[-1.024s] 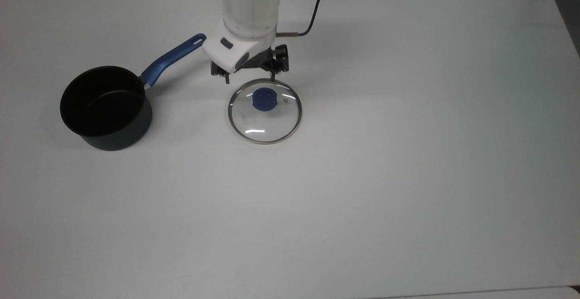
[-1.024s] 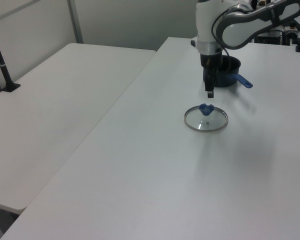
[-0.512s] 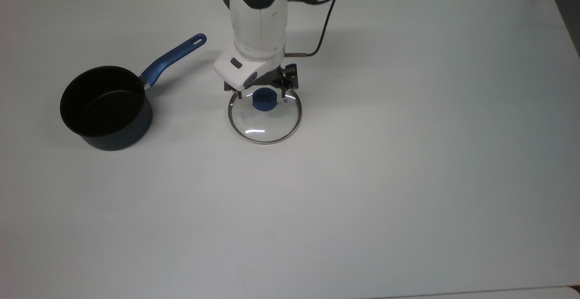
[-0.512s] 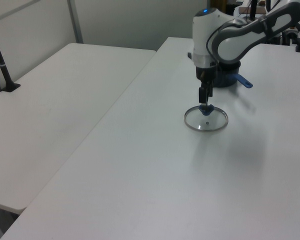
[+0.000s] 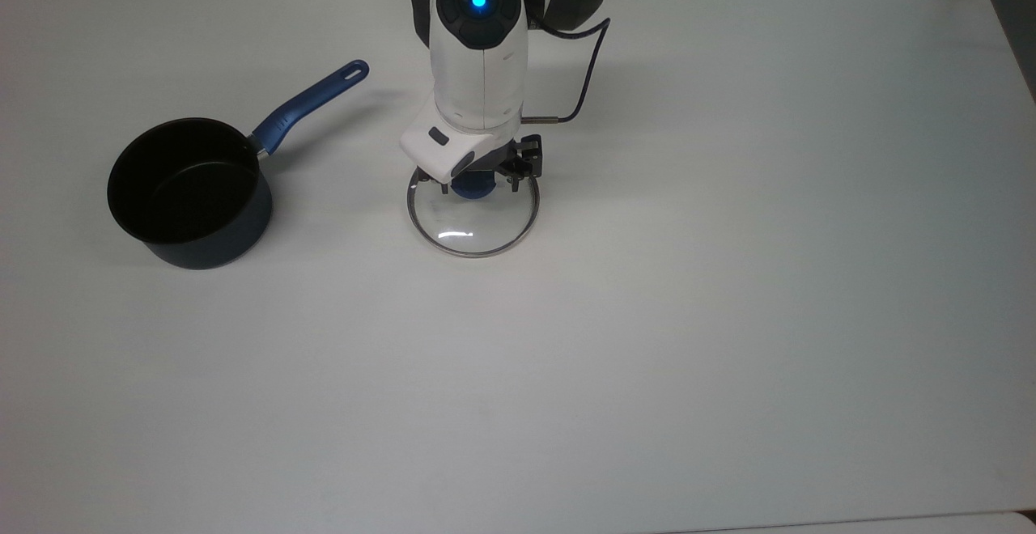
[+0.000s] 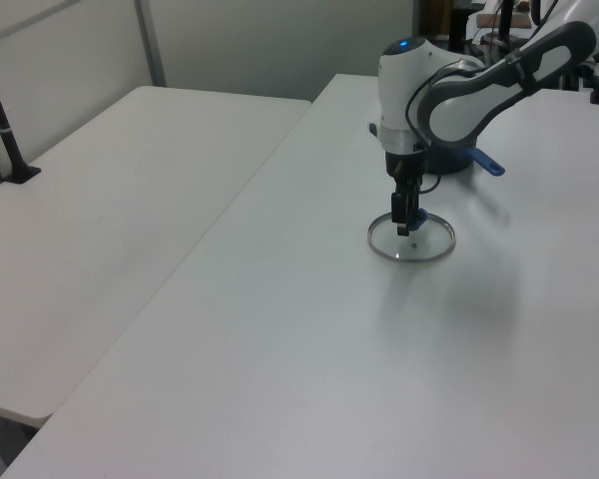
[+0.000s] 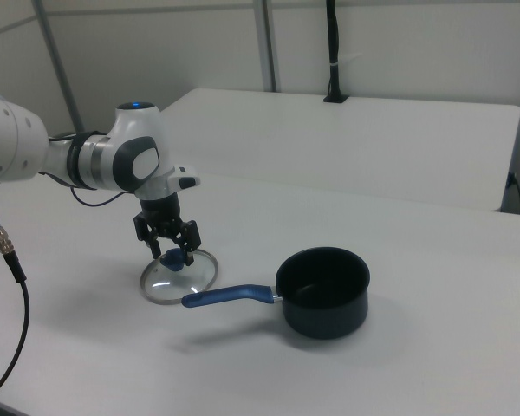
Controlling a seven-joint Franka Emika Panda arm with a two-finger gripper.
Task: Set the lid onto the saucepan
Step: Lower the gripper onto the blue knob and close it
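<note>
The lid (image 5: 473,225) lies flat on the white table (image 5: 728,315), a clear glass disc with a metal rim and a blue knob (image 5: 472,188). My gripper (image 5: 479,186) is down over it and open, one finger on each side of the knob; whether they touch it I cannot tell. In the right view the gripper (image 7: 173,253) straddles the knob above the lid (image 7: 178,277). The dark saucepan (image 5: 190,190) stands uncovered at the top view's left, its blue handle (image 5: 312,105) pointing toward the arm. In the left view the gripper (image 6: 406,226) hangs over the lid (image 6: 411,242).
A second white table (image 6: 110,200) adjoins at the left view's left. The saucepan (image 7: 323,290) sits close to the lid in the right view, its handle (image 7: 225,297) reaching almost to the lid's rim. A black cable (image 5: 587,73) loops off the wrist.
The arm has moved toward the top view's bottom and come down, from beside the lid's far rim to over its centre. Its fingers now flank the knob. Lid and saucepan have not moved.
</note>
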